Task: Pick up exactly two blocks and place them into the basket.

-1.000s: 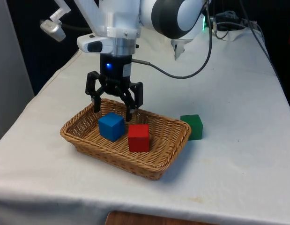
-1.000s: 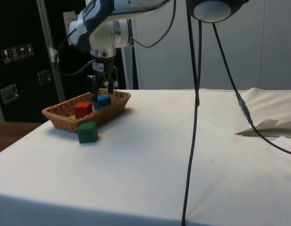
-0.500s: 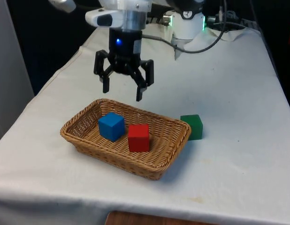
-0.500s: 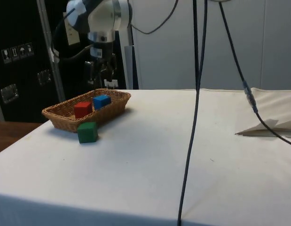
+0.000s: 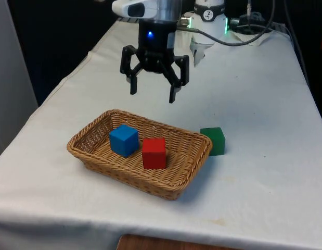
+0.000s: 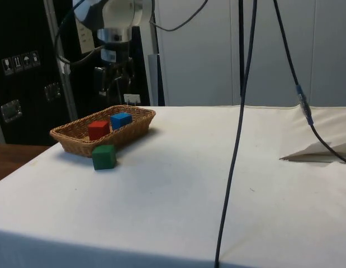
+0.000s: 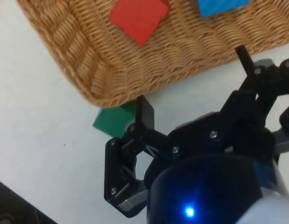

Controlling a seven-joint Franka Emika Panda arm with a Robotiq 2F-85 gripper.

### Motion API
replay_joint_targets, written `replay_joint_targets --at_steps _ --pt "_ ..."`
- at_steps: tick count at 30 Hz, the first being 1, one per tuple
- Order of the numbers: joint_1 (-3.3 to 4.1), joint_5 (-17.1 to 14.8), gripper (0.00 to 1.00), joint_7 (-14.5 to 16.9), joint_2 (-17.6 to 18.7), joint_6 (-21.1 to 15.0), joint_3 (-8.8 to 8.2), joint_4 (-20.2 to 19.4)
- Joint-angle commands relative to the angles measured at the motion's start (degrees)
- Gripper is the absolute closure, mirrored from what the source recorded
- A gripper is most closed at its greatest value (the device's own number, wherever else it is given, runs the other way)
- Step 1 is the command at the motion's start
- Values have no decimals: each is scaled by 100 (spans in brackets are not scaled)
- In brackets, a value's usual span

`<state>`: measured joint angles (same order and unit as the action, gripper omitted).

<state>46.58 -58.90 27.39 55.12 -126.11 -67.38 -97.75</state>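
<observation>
- Front view: the gripper [image 5: 152, 92] hangs in the air with its fingers spread wide and nothing between them. Below it and nearer the camera sits the basket [image 5: 93, 156], which holds the blue block [image 5: 123, 140] and the red block [image 5: 153, 152] side by side. The green block [image 5: 213, 140] stands on the white cloth [image 5: 265, 172] just outside the basket's end, below the gripper and off to the front view's right of it
- Going by this, the count of two looks met, so the step in hand is, I judge, a clean retreat: go on upward and away with the fingers kept apart, and do not drop back towards the green block, since a third would break the "exactly two" rule
- Side view: the gripper [image 6: 112, 89] is well above the basket [image 6: 72, 137]; red block [image 6: 98, 129] and blue block [image 6: 121, 119] lie inside, apart from the gripper, and the green block [image 6: 104, 157] rests just beside the basket's wall. A straight lift keeps the fingers off the wicker rim
- Wrist view: beyond the open fingers lie the basket's corner [image 7: 88, 70], the red block [image 7: 137, 18], an edge of the blue block [image 7: 221, 6], and the green block [image 7: 115, 119] touching or nearly touching the rim, closest to one fingertip; whether it touches I cannot tell
</observation>
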Motion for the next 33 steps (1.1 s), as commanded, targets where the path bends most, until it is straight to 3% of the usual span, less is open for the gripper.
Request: replay_joint_targets --at_steps 1,2,8,9,10,15,16,17,23,24,25,31,32,33 --pt "46 57 0 -40 -34 6 0 -11" --pt "149 92 0 -63 -74 11 -40 -92" --pt "298 103 0 -97 -109 0 -40 -132" --pt "218 80 0 -74 -74 6 0 -57" --pt "344 97 0 -97 -115 0 -34 -149" --pt "447 92 0 -86 -149 6 -34 -206" --pt "372 80 0 -92 -109 6 0 -132" --pt "487 97 0 -80 -172 6 -40 -235" --pt "579 86 0 17 -258 6 -29 -344" --pt "516 80 0 -6 -212 11 0 -269" --pt "607 80 0 57 -298 0 -29 -384" --pt "688 69 0 229 -441 -11 -11 -539" --pt "693 69 0 264 -464 -17 -6 -561" --pt "630 80 0 218 -413 11 17 -487"
